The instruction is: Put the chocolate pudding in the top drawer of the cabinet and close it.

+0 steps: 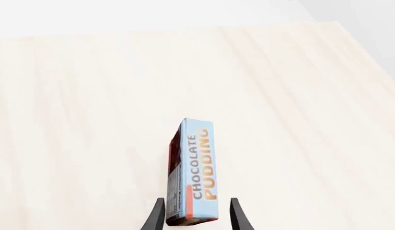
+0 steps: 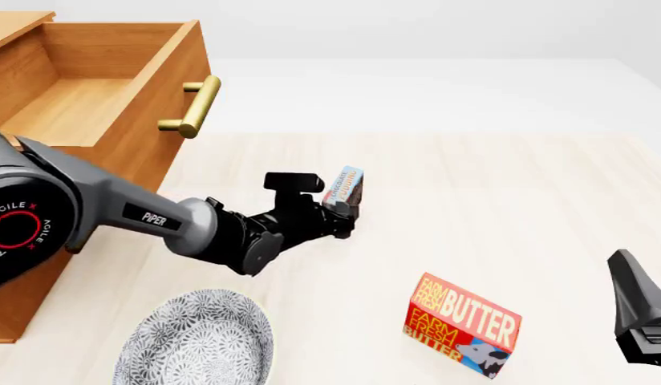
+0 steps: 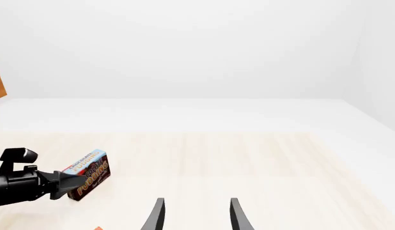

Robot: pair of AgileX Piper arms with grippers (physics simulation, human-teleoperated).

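The chocolate pudding (image 1: 194,172) stands on a thin edge on the pale table, its light blue lettered band facing up. My left gripper (image 1: 196,220) is open, one finger on each side of the box's near end; a small gap shows beside one finger. From the front, the pudding (image 2: 343,191) sits mid-table at the tip of my left gripper (image 2: 336,210). The top drawer (image 2: 95,88) of the cabinet (image 2: 15,313) at far left is pulled out and empty, with its brass handle (image 2: 192,108) towards the table. My right gripper (image 2: 622,263) is open at the lower right, holding nothing.
A red box lettered "BUTTER" (image 2: 462,325) lies on the table near the front, right of centre. A grey patterned plate (image 2: 196,341) sits at the front left, below the left arm. The right wrist view shows the pudding (image 3: 88,175) and the left gripper far off to one side.
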